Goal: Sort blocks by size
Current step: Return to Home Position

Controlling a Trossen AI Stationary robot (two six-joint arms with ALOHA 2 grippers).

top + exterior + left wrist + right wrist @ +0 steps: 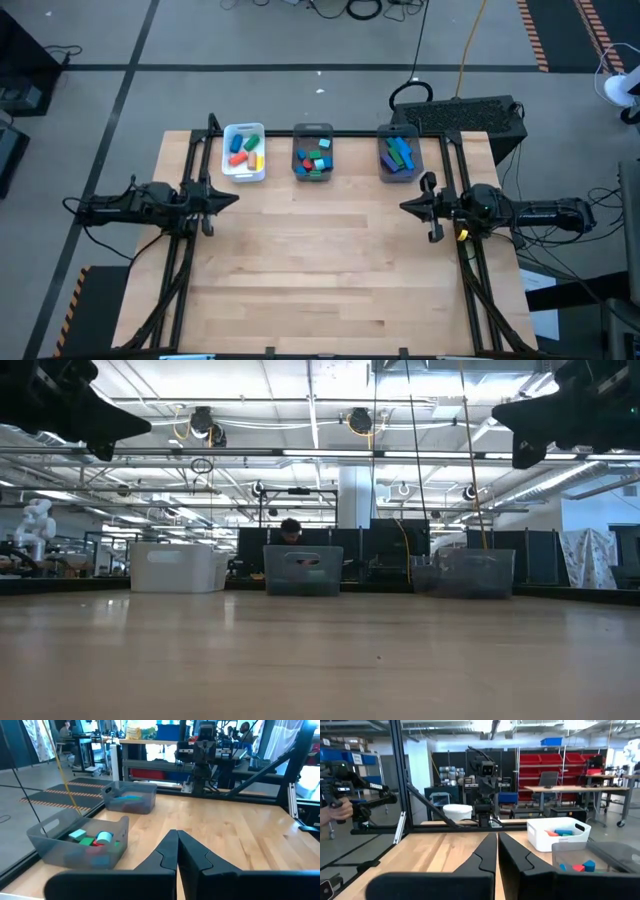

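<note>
The left hand point(232, 200) hangs above the left side of the counter point(320, 270). Its arm is stretched level and points inward, and its two fingers point(165, 854) are pressed together with nothing between them. The right hand point(404, 207) mirrors it over the right side, aimed back across the counter, its fingers point(484, 856) likewise closed and empty. Both hover well clear of the wood. The blocks point(313, 158) lie along the far edge, shared among the white tray point(244, 128), the middle grey bin point(313, 128) and the right grey bin point(398, 130).
</note>
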